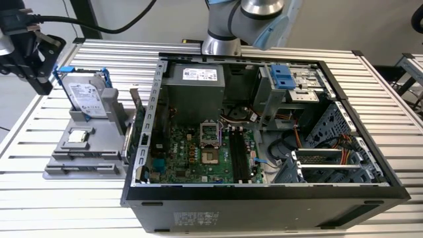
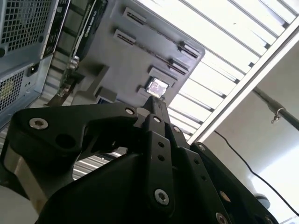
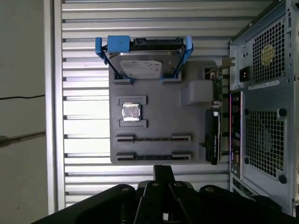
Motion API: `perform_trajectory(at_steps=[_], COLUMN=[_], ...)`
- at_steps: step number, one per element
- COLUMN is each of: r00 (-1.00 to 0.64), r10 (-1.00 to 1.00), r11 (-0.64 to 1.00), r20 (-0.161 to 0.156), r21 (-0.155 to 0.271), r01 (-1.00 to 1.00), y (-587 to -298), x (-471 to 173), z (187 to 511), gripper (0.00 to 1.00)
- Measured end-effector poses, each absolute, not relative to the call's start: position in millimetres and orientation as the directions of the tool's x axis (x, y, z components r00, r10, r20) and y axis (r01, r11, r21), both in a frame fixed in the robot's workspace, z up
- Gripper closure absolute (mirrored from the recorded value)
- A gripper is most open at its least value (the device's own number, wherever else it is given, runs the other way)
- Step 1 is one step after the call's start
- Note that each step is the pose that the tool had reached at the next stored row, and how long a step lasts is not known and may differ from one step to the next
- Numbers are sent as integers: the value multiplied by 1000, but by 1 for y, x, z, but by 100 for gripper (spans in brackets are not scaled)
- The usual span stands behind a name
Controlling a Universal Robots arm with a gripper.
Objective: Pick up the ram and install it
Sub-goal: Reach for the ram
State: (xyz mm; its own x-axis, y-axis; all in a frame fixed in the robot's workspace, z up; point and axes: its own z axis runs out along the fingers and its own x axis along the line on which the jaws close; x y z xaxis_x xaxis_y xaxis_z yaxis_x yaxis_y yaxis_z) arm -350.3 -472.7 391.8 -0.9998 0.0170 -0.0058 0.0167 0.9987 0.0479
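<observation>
The pincer (image 1: 41, 82) hangs in the air at the exterior view's left, above the slatted table (image 1: 66, 208) and just beside the upper end of the hard drive (image 1: 86, 94). It carries nothing that can be seen. It is clenched. In both wrist views its black tip (image 3: 163, 171) (image 2: 156, 105) points down toward the gray tray (image 3: 159, 105).

The ram (image 3: 154, 157) is in that tray, seen edge-on in the first wrist view as a thin dark strip held between 2 end brackets. It is in the long slot nearest the pincer's tip and is apart from the tip, not touching. A second slot just beside it holds a similar dark line (image 3: 154, 138), too thin to identify.

Beyond the 2 slots sits the small square processor chip (image 3: 131, 112) in its own pocket. Past that the hard drive stands upright in a blue frame. Along the tray's edge nearest the computer case (image 1: 264, 198), a green card (image 3: 212, 135) stands on edge.

The case lies open on the table, well apart from the pincer, at the exterior view's right of the tray. Its motherboard (image 1: 191, 153) faces up, and the long black slots (image 1: 241, 153) run beside the processor socket (image 1: 210, 133). The arm (image 1: 244, 20) rises behind the case.
</observation>
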Motion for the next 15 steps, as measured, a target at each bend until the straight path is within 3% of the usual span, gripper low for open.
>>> perform_trajectory(at_steps=[15], r00=[-1000], r10=[-20], r11=[999], r20=[-6], r21=[48], r01=[-20], y=[-483], x=[-352], z=[392], gripper=[100])
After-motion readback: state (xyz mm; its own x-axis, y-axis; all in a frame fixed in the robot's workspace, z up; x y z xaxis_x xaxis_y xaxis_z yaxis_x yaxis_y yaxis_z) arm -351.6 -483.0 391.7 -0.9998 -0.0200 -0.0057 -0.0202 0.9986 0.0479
